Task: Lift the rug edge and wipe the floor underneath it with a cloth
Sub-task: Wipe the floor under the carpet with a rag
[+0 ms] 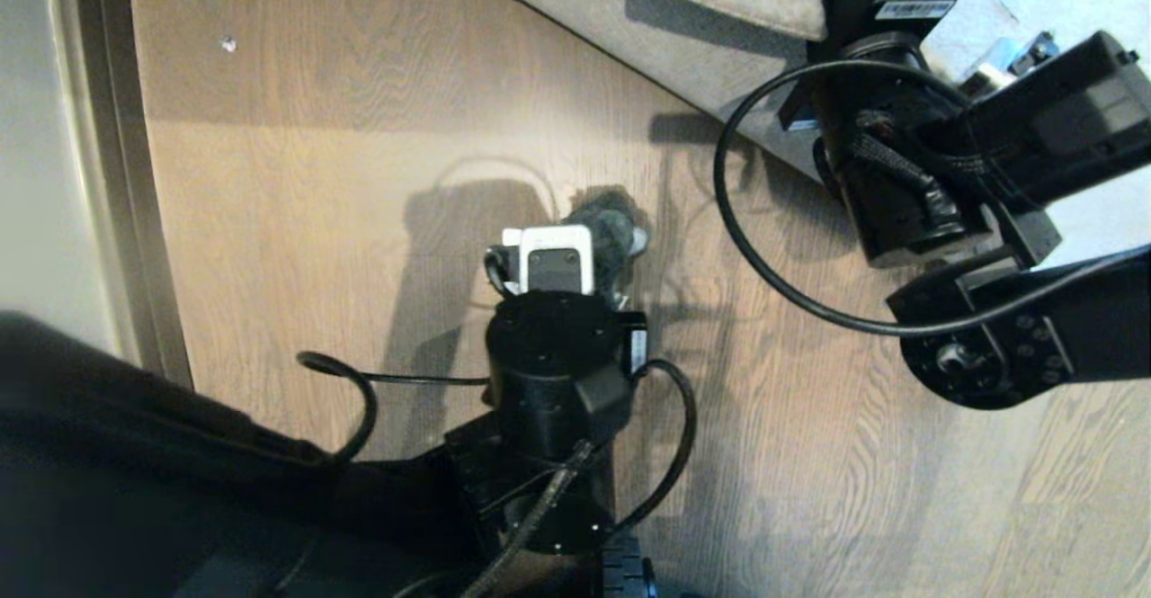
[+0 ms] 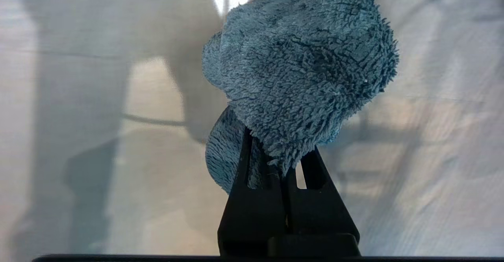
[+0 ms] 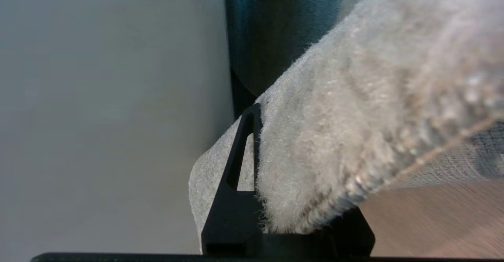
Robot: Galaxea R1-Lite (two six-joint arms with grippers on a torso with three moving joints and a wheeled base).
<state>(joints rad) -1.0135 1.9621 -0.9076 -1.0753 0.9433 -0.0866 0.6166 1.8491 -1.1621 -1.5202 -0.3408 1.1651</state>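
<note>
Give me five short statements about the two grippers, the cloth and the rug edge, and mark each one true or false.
1. The left gripper is shut on the cloth. True.
2. The right gripper is open and holds nothing. False: it is shut on the rug edge.
3. The rug edge lies flat on the floor. False: in the head view it is folded up and back, with its underside showing.
4. In the head view the cloth sits over bare floor, apart from the rug. True.
5. The cloth is spread out flat on the planks. False: it is bunched into a wad at the left gripper's tip.
</note>
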